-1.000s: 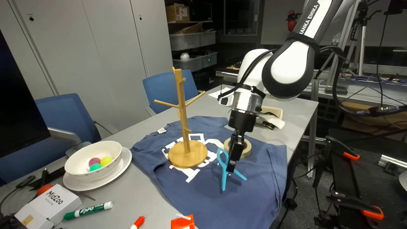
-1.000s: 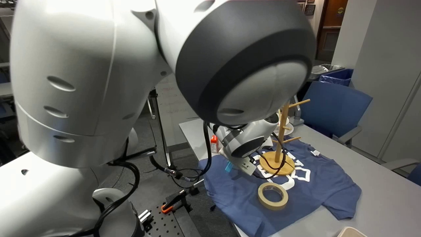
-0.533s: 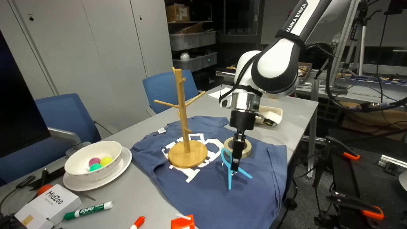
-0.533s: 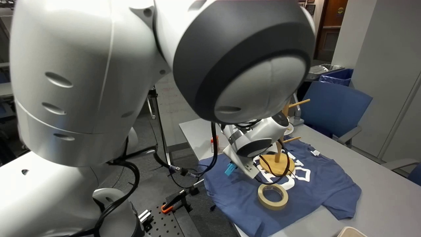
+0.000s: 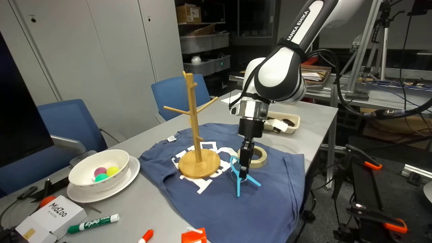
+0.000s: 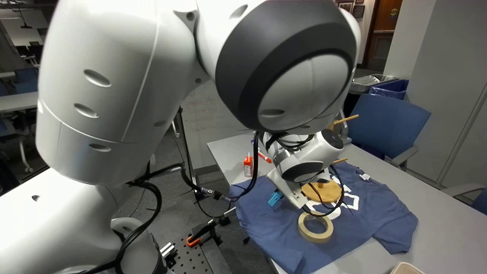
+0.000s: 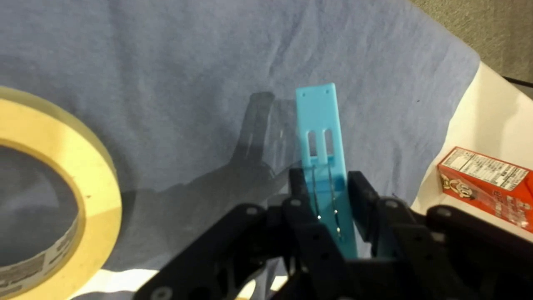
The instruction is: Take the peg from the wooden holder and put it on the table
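Note:
The teal-blue peg (image 5: 238, 189) is in my gripper (image 5: 243, 173), with splayed prongs pointing down and a loop at the top. It also shows in an exterior view (image 6: 274, 198). In the wrist view the peg (image 7: 318, 108) lies between the two black fingertips of the gripper (image 7: 327, 183), over the blue cloth with its shadow beside it. The wooden holder (image 5: 194, 131) stands upright on the cloth, left of the gripper; its arms carry nothing. In an exterior view the arm hides much of the holder (image 6: 321, 191). The grey table (image 5: 152, 209) shows around the cloth.
The dark blue shirt (image 5: 216, 216) with white print covers part of the table. A tape roll (image 5: 260, 162) lies close behind the gripper. An orange-red carton (image 5: 194, 236), green marker (image 5: 94, 222), bowl (image 5: 101, 187) on a plate and a cream tray (image 5: 294, 121) are also on the table.
The gripper, with the peg in it, shifted slightly right, then back left and a little up in an exterior view. In both exterior views the upper arm has swung; the holder has not moved.

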